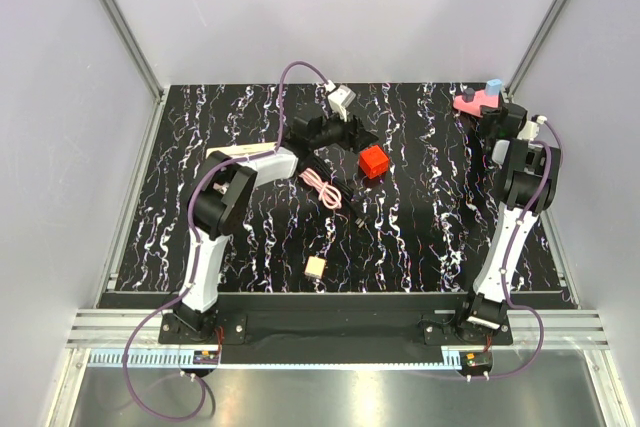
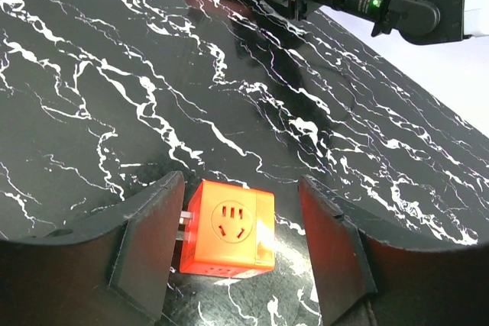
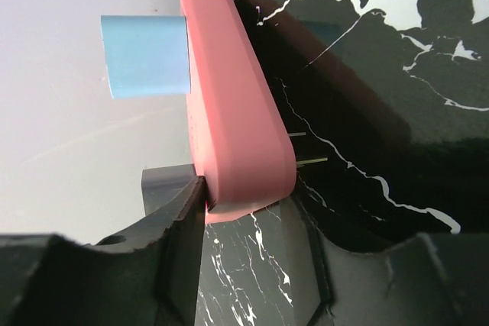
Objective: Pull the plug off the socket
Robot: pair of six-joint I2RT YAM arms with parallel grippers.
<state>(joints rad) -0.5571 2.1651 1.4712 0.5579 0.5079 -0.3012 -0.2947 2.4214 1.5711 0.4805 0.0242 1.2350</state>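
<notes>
The socket (image 1: pixel 243 151), a cream-beige bar, lies at the left under my left arm, which hides most of it. The plug cannot be made out. My left gripper (image 1: pixel 362 144) (image 2: pixel 238 185) stands part open above and behind an orange-red cube outlet (image 2: pixel 229 228) (image 1: pixel 373 161). The cube's metal prongs point at the left finger (image 2: pixel 145 246). At the far right corner my right gripper (image 1: pixel 487 112) (image 3: pixel 250 188) has both fingertips against the near end of a pink block (image 3: pixel 237 112) (image 1: pixel 470 102). A light-blue piece (image 3: pixel 145 55) (image 1: pixel 493 85) sticks out of that block.
A pink cable with a black end (image 1: pixel 325 190) lies coiled to the left of the cube. A small cream cube (image 1: pixel 315 267) sits near the front edge. White walls close the back and sides; the pink block is close to the back wall.
</notes>
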